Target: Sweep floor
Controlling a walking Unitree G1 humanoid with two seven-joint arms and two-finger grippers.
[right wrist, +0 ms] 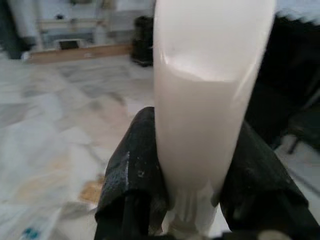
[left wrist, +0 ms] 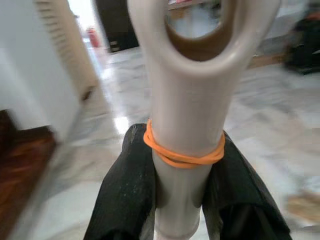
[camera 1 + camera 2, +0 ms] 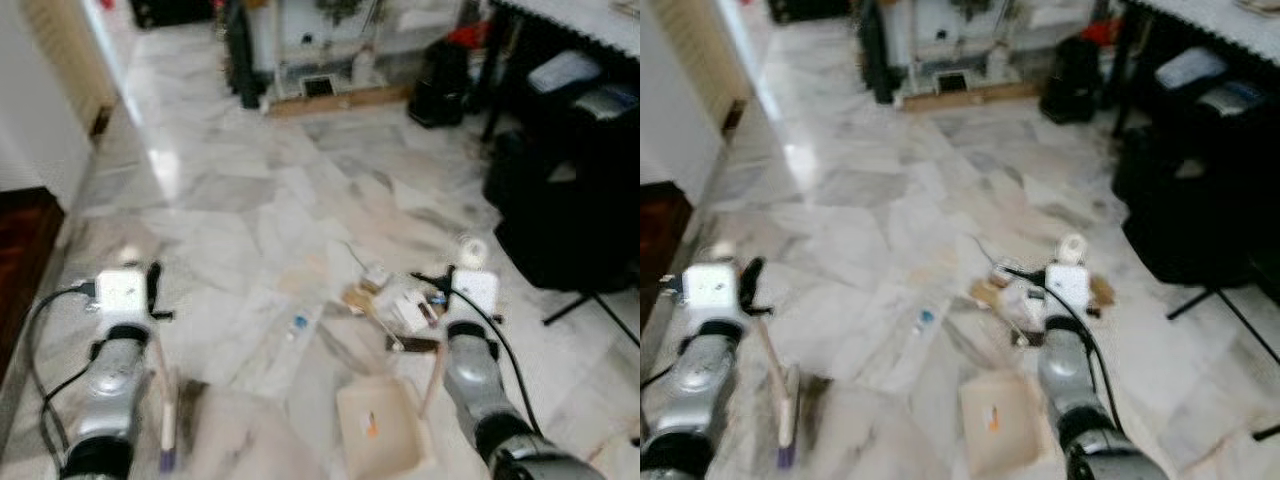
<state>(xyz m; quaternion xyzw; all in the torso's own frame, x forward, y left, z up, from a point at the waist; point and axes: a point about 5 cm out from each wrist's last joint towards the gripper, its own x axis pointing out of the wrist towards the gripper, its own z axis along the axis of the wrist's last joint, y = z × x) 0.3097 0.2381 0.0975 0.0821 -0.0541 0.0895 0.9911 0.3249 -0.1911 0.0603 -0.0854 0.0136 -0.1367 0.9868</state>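
Nearest the camera, the left claw is clamped on the cream broom handle, an orange rubber band wound round the handle just above the black fingers. From the head views the broom's head lies low on the marble floor beside the left arm, blurred and just above the lower edge. The right claw is closed on the pale handle of the dustpan; the dustpan's tray sits on the floor just left of the right arm. Just beyond it lies a small heap of litter, scraps of paper and packaging too blurred to sort, and a clear wrapper lies to its left. Farther right a black chair stands by a white tabletop, partly cut off. At the far end stands a low white shelf unit, its contents indistinct.
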